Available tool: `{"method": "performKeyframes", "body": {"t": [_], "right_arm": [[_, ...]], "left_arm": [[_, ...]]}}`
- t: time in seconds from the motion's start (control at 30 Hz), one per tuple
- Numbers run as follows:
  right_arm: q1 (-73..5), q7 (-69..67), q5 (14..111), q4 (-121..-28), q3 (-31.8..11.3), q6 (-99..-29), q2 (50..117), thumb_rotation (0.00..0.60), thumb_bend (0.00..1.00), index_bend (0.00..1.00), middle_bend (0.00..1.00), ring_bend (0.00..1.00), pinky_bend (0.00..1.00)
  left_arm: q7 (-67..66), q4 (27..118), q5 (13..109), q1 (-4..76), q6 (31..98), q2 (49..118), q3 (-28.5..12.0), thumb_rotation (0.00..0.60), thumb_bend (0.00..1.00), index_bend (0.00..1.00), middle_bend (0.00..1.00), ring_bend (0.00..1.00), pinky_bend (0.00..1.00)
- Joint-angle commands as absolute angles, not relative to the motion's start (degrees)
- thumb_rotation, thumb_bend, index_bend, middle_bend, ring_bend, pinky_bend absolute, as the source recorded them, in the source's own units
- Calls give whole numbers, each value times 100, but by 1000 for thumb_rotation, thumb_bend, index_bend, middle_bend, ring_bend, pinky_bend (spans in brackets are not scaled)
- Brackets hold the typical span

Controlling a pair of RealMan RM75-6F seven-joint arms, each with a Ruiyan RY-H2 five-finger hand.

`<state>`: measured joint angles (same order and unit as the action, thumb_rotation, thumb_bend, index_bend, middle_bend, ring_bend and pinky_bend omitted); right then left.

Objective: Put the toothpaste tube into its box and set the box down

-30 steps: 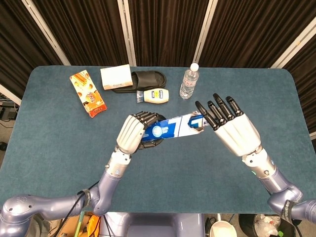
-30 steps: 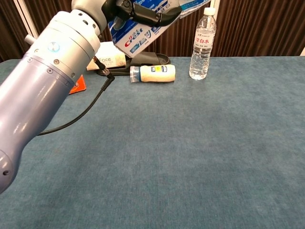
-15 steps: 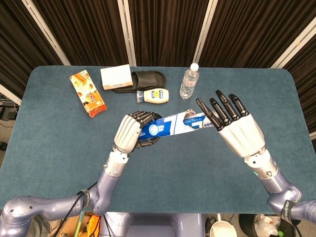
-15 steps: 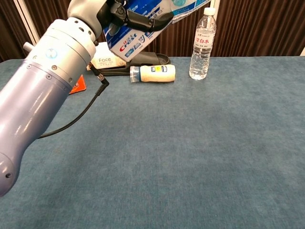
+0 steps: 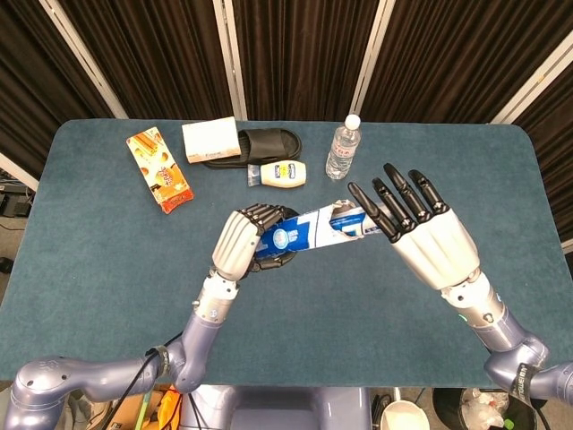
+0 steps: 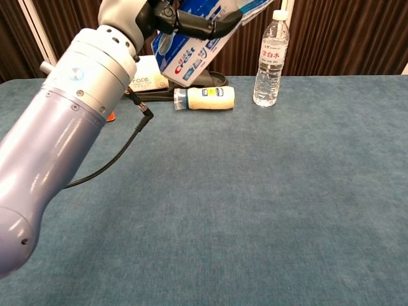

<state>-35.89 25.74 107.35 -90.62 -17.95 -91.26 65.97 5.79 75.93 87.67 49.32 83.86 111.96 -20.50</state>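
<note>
Your left hand (image 5: 240,244) wraps its fingers round the light, crushable toothpaste box (image 5: 309,231); keep holding mid-body while your right hand (image 5: 421,233), fingers spread, works at the open end.

The chest view's top edge cuts off the toothpaste box (image 6: 191,44); right hand (image 5: 421,237) unseen there.
</note>
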Motion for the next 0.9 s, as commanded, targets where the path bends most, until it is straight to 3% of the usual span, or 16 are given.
{"method": "performKeyframes", "body": {"t": [0.03,0.27,0.9], "right_arm": [[-3608,2560,10727,-9083,-1804,-9098,6599,600,387,61,387,235,373],[-3624,2538,10700,-9154,-1819,-9053,6579,600,346,3,358,210,338],[-3438,2499,10390,-8923,-1847,-9166,6602,600,336,0,336,189,317]], "left_arm": [[798,7461,8884,4967,8498,11312,-2029,600,442,364,523,502,536],[1102,7213,8981,4967,8646,11500,-1979,600,443,361,517,494,527],[1729,7024,9319,4986,9169,11520,-2084,600,454,355,508,488,526]]}}
